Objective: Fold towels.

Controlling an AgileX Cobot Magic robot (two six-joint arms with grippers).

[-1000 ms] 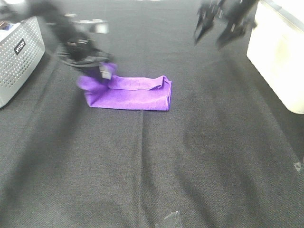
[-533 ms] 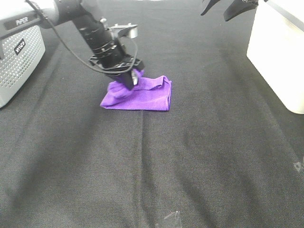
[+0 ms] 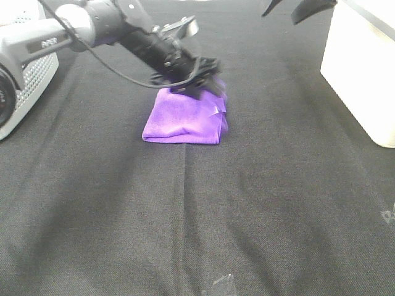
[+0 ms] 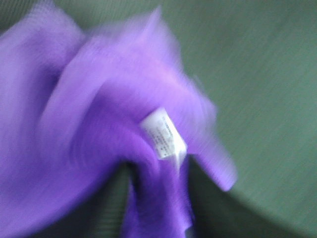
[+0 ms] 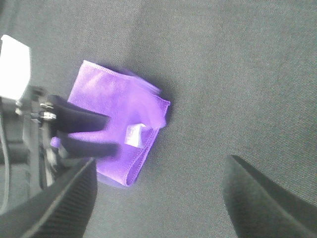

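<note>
The purple towel (image 3: pixel 182 117) lies folded over on itself on the black table, with its white tag (image 3: pixel 216 110) at the right end. My left gripper (image 3: pixel 207 83) reaches across it and is shut on the folded-over end, above the towel's right edge. The left wrist view is blurred and filled with the towel (image 4: pixel 99 114) and its tag (image 4: pixel 163 133). My right gripper (image 3: pixel 290 6) hangs open and empty at the far top edge. Its view shows the towel (image 5: pixel 109 99) from above, with the left gripper's fingers (image 5: pixel 81 134) on it.
A white bin (image 3: pixel 364 68) stands at the right edge. A grey perforated basket (image 3: pixel 24 74) stands at the far left. A bit of clear tape (image 3: pixel 219 283) lies on the black cloth near the front edge.
My left gripper has swept to the right with the towel's left end, laying it over the right end; the towel is now shorter. My right gripper has moved up to the frame's top edge.
</note>
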